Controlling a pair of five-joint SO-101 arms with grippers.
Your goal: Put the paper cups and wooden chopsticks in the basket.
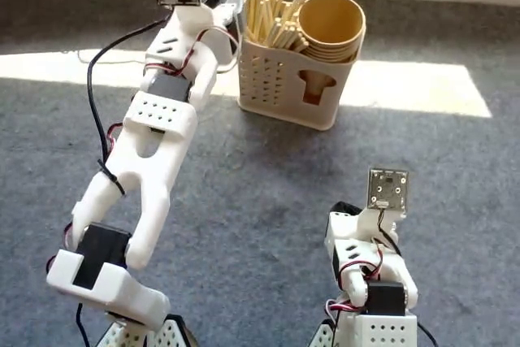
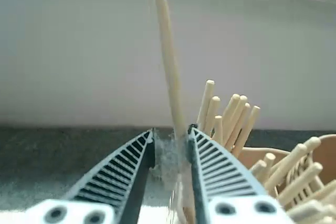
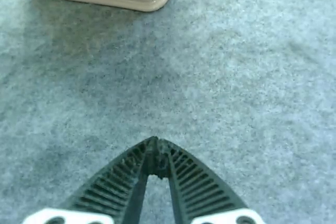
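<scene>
One pale wooden chopstick (image 2: 169, 66) stands upright between the left claw's open jaws by the rim of the basket (image 1: 284, 87), where more chopsticks (image 1: 272, 6) and stacked paper cups (image 1: 331, 26) stand. Light, stiff and smooth, the stick could pivot in a narrow pinch. The right claw (image 3: 155, 142) hangs closed and empty above the grey carpet (image 3: 236, 77).

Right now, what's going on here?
The left gripper is out at the basket, with a wooden chopstick standing upright in it. The chopstick isn't clamped. The basket already holds a stack of paper cups and a bundle of chopsticks. The right gripper is shut and empty, low over the grey carpet.
</scene>
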